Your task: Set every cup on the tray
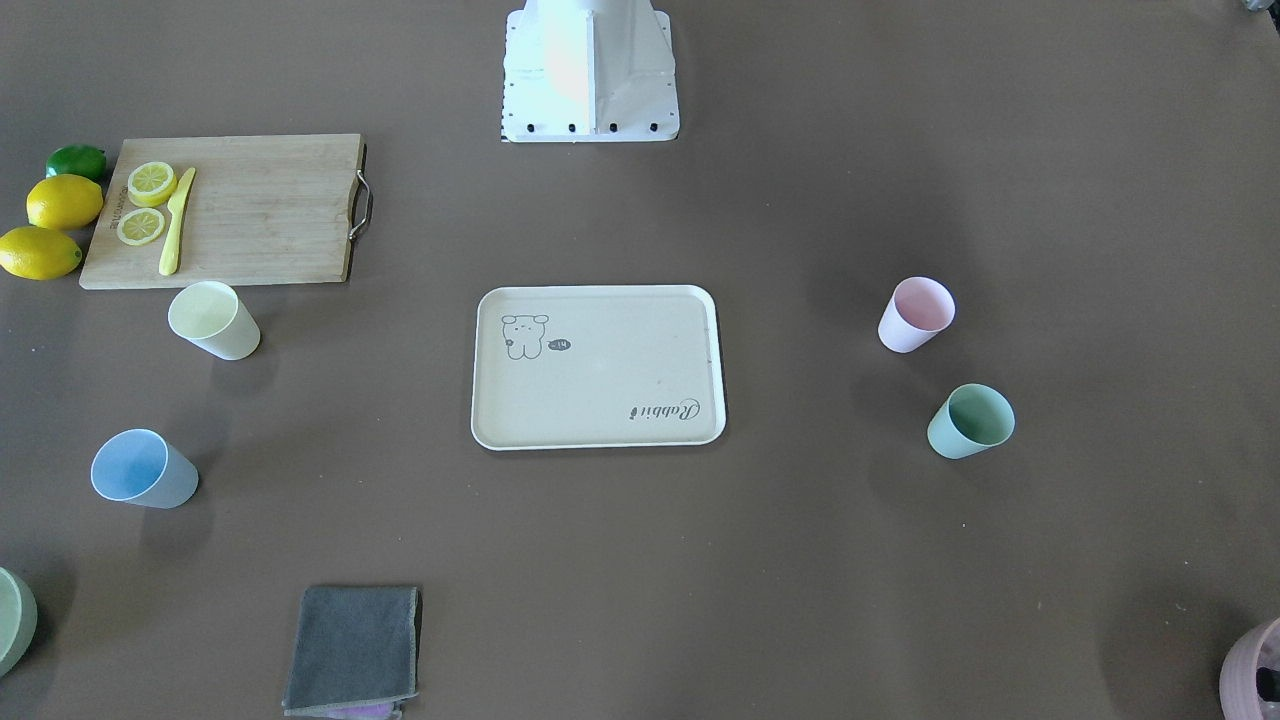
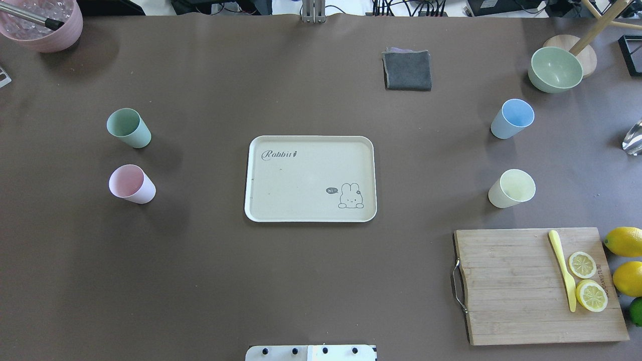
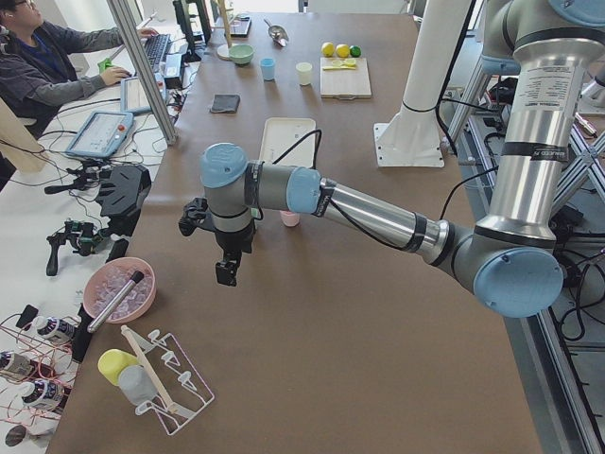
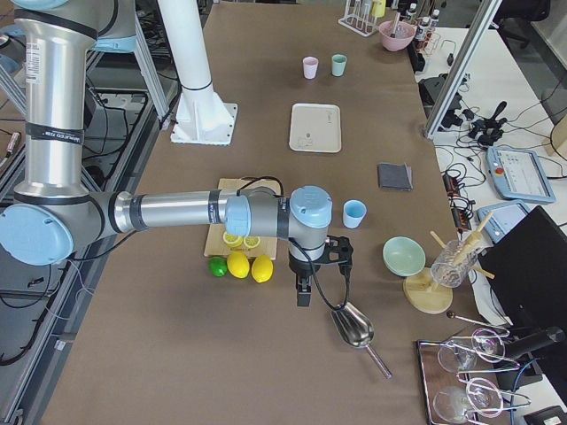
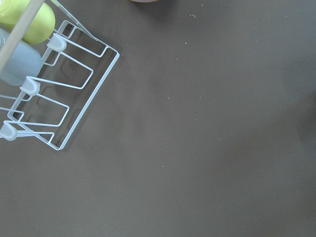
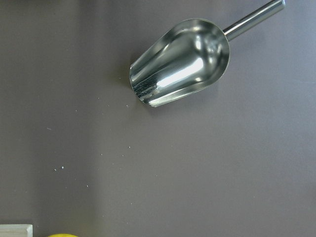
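The cream tray [image 2: 257, 176] lies mid-table with nothing on it. The mint green cup [image 2: 128, 128] and pink cup [image 2: 132, 184] stand upright to its left. The light blue cup [image 2: 511, 119] and pale yellow cup [image 2: 511, 188] stand upright to its right. My left gripper [image 3: 227, 270] shows only in the exterior left view, hanging above the table near the table's end, well away from the pink cup. My right gripper [image 4: 303, 292] shows only in the exterior right view, beside the lemons. I cannot tell whether either is open or shut.
A wooden cutting board [image 2: 506, 291] with lemon slices and a yellow knife lies near right, with lemons [image 2: 624, 241] beside it. A grey cloth [image 2: 407, 70], a green bowl [image 2: 554, 69] and a pink bowl [image 2: 42, 25] sit at the far side. A metal scoop [image 6: 180, 61] lies under the right wrist and a wire rack [image 5: 59, 98] under the left.
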Controlling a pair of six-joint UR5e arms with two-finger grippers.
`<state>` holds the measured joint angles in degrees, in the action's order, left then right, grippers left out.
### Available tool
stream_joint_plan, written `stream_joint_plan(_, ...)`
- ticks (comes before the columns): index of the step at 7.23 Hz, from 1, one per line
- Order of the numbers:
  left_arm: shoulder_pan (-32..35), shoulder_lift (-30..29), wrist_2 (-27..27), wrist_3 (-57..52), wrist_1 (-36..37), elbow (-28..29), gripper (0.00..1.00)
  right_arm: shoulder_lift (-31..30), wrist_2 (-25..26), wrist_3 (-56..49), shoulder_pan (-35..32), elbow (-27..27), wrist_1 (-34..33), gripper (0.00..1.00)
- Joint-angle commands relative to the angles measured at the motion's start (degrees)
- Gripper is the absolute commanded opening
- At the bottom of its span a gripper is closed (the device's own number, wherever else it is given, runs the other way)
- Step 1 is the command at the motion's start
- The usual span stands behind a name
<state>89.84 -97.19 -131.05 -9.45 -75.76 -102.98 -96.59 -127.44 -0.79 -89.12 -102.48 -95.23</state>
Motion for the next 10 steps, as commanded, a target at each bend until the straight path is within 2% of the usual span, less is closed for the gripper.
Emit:
stream_joint_plan(1,-0.1,-0.2,0.0,0.0,-0.1,-1.6,0.98,0.0,-0.1,0.0,0.0,-0.1,0.0,1.00)
stream_joint_plan(2,-0.2,-0.2,0.0,-0.2,-0.6,-2.2,0.98,0.4,0.0,0.0,0.1,-0.1,0.0,1.00)
stream_joint_plan(4,-0.5,-0.8,0.0,0.3,-7.7,-1.7,0.98,2.2,0.1,0.0,0.1,-0.4,0.0,1.00)
stream_joint_plan(7,-0.6,-4.3,0.6,0.2,-16.1,0.8,0.98,5.6,0.5,0.7,-0.1,-5.9,0.3,1.00)
stream_joint_plan(8,-0.6,-4.8,0.0,0.4,-18.3,2.2,0.98,5.8,0.0,1.0,-1.3,-6.0,1.4,1.00)
stream_joint_plan(9,-0.7,-5.3,-0.6,1.1,-17.8,3.0,0.98,6.1,-2.9,4.4,-2.5,-6.0,1.6,1.00)
stream_joint_plan(10,-0.9,-6.1,-5.0,6.4,-18.6,3.5,0.98,4.8,-3.1,5.7,-3.2,-7.3,2.0,1.00)
